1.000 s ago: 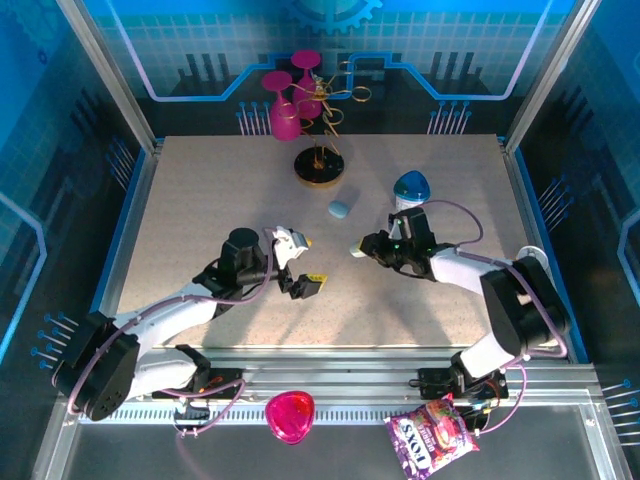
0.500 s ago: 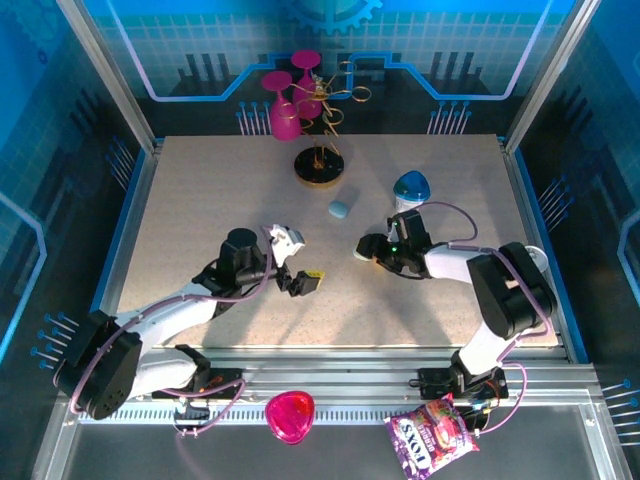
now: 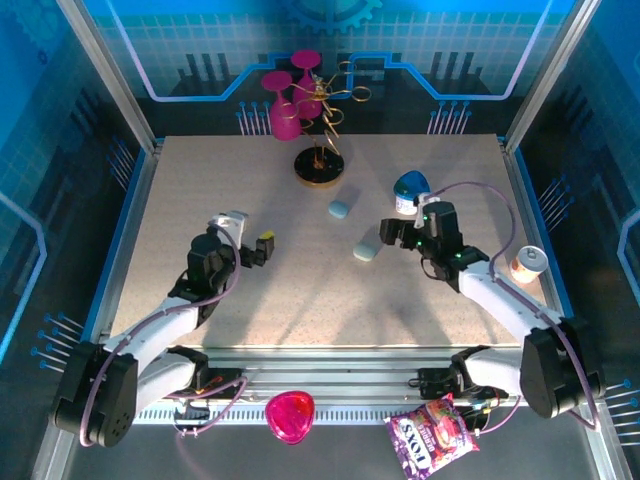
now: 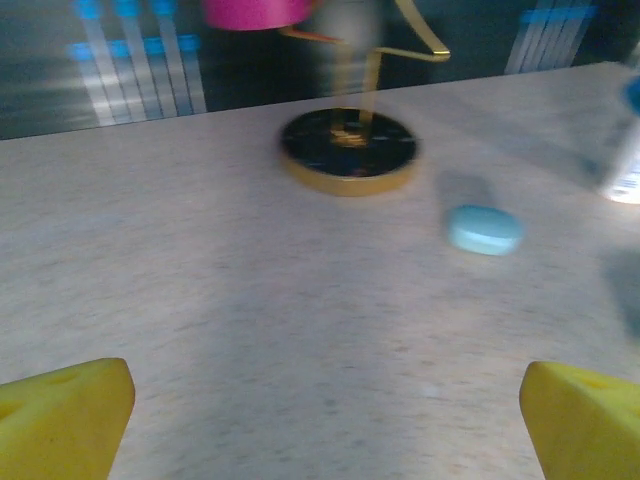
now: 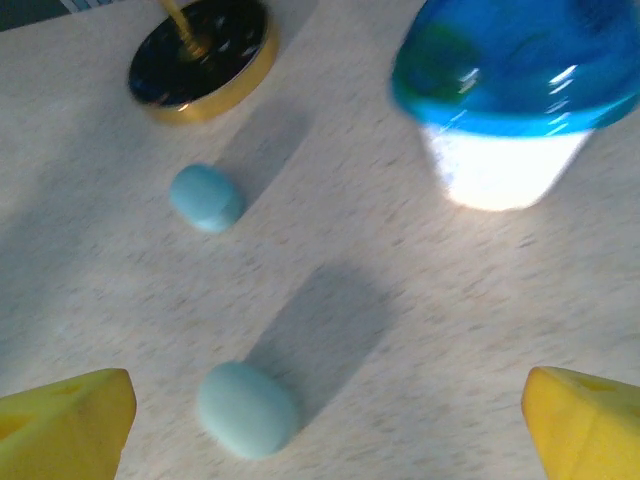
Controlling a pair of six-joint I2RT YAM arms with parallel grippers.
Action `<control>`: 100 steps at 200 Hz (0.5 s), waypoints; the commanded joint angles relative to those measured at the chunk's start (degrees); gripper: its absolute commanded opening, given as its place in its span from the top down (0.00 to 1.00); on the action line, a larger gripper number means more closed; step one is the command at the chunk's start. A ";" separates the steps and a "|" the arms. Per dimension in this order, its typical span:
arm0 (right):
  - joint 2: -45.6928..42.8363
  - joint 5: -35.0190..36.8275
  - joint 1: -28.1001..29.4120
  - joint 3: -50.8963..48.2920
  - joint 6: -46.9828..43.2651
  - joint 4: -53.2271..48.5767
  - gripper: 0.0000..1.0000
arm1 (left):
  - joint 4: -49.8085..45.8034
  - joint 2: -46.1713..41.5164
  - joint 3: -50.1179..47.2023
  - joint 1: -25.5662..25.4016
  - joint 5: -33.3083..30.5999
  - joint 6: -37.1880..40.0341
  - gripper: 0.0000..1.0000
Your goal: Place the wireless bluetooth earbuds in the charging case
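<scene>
Both pincers stand wide apart and carry nothing. The left pincer (image 4: 325, 425) hovers over bare table (image 3: 200, 180) on its own side, well apart from the work. The right pincer (image 5: 325, 430) hangs just beside the nearer case (image 3: 365, 250), a smooth pale blue pebble lying flat near the middle of the table. A second case (image 3: 339, 208) of the same look lies further back, near the gold-rimmed black stand (image 3: 320, 168). Both cases look shut, so I cannot tell whether any earbuds sit inside them. The main risk, as I judge it, is the case itself: it is rounded and slick, so pads closing off-centre could squirt it sideways or push it along the table instead of gripping it. The lid also needs one pincer to hold the case and the other to lift, and the left one is far from ready for that. The blue-lidded white jar (image 3: 410, 190) stands close behind the right arm, so a careless swing could knock it over. With two cases that look alike, the arms could also end up working on different ones.
</scene>
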 commanded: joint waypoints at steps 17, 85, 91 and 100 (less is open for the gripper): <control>0.05 7.88 -6.51 -7.15 -14.34 13.08 0.00 | 12.36 5.57 -4.26 5.31 -7.33 1.38 0.01; 12.12 2.05 -12.70 -13.66 -21.42 40.40 0.00 | 28.96 25.09 -1.91 12.04 -1.93 -2.42 0.01; 13.23 1.41 -12.67 -13.78 -21.77 41.83 0.00 | 30.33 26.88 -1.79 12.13 -1.81 -2.30 0.01; 14.72 0.55 -12.66 -14.57 -21.92 44.34 0.00 | 31.92 28.92 -1.49 12.13 -1.68 -2.30 0.01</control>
